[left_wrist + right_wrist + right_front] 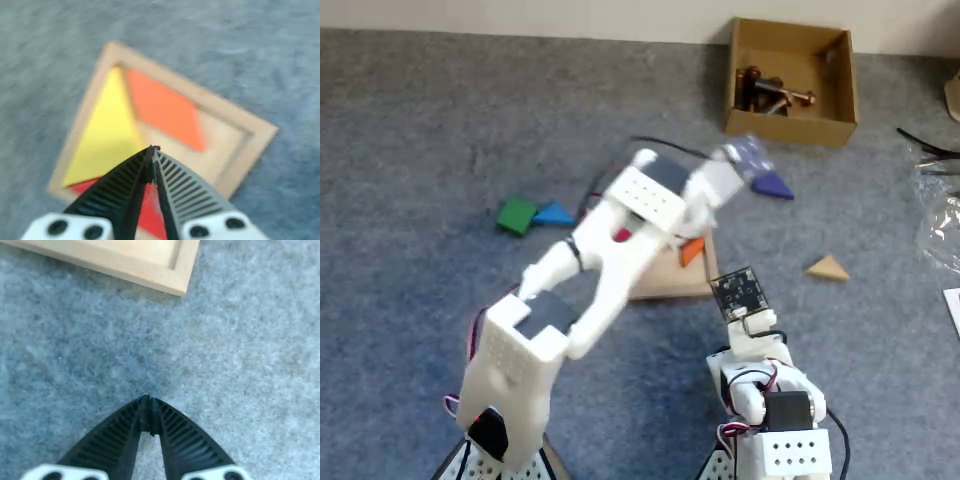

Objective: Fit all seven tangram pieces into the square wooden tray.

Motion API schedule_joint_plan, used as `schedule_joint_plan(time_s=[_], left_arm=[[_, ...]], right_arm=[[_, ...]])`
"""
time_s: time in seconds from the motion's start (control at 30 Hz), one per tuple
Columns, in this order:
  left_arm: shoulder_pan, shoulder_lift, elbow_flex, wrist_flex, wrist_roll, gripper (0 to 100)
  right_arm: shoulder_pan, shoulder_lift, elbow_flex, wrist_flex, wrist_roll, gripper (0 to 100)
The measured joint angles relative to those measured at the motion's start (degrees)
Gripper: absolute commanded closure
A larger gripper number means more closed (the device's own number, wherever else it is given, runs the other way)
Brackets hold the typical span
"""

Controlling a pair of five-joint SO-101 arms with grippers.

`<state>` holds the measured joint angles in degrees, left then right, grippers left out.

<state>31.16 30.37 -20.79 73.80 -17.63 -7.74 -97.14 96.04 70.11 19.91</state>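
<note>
- Grey felt-like cloth (410, 120) is covering the bench, and a cardboard box (786, 126) is sitting at its far edge.
- My left claw (152, 148) is hanging above the square wooden tray (212, 98), its ribbed fingers pressed together and gripping nothing.
- Inside the tray, a yellow triangle (107, 135) is lying along one side. An orange piece (165, 110) is sitting just beside it, and a red piece (86, 186) is showing under my fingers. Part of the tray floor is lying bare.
- My right claw (148, 400) is hovering over bare cloth near one tray corner, with its fingers together and nothing between them.
- On the cloth left of the tray, a green square (516, 215) and a blue triangle (556, 214) are lying just beside each other.
- On the tray's other side, a purple triangle (772, 186) and a tan triangle (828, 268) are resting on the cloth, well apart from one another.
</note>
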Motion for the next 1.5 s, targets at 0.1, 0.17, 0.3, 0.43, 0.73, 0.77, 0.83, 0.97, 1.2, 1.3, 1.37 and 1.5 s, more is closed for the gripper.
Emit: schedule_joint_plan(time_s=[0.1, 0.17, 0.3, 0.43, 0.73, 0.77, 0.83, 0.97, 1.2, 1.3, 1.37, 1.5], left_arm=[[2.99, 2.29, 0.00, 0.00, -0.09, 100], [3.69, 2.90, 0.00, 0.00, -0.09, 100], [3.52, 2.99, 0.00, 0.00, -0.09, 100], [4.84, 2.99, 0.00, 0.00, 0.00, 100], [7.82, 2.99, 0.00, 1.85, 3.16, 100], [7.74, 2.99, 0.00, 2.11, 4.04, 100], [8.00, 2.99, 0.00, 2.37, 4.84, 100], [9.41, 2.99, 0.00, 2.55, 5.27, 100], [10.64, 2.99, 0.00, 2.55, 5.27, 100], [10.55, 2.99, 0.00, 2.55, 5.54, 100], [10.64, 2.99, 0.00, 2.55, 6.86, 100], [10.64, 3.34, 0.00, 2.55, 7.82, 100]], right_arm=[[0.00, 0.00, 0.00, 0.00, 0.00, 99.3], [0.00, 0.00, 0.00, 0.00, 0.00, 99.3], [0.00, 0.00, 0.00, 0.00, 0.00, 99.3], [0.00, 0.00, 0.00, 0.00, 0.00, 99.3], [0.00, 0.00, 0.00, 0.00, 0.00, 99.3], [0.00, 0.00, 0.00, 0.00, 0.00, 99.3], [0.00, 0.00, 0.00, 0.00, 0.00, 99.3], [0.00, 0.00, 0.00, 0.00, 0.00, 99.3], [0.00, 0.00, 0.00, 0.00, 0.00, 99.3], [0.00, 0.00, 0.00, 0.00, 0.00, 99.3], [0.00, 0.00, 0.00, 0.00, 0.00, 99.3], [0.00, 0.00, 0.00, 0.00, 0.00, 99.3]])
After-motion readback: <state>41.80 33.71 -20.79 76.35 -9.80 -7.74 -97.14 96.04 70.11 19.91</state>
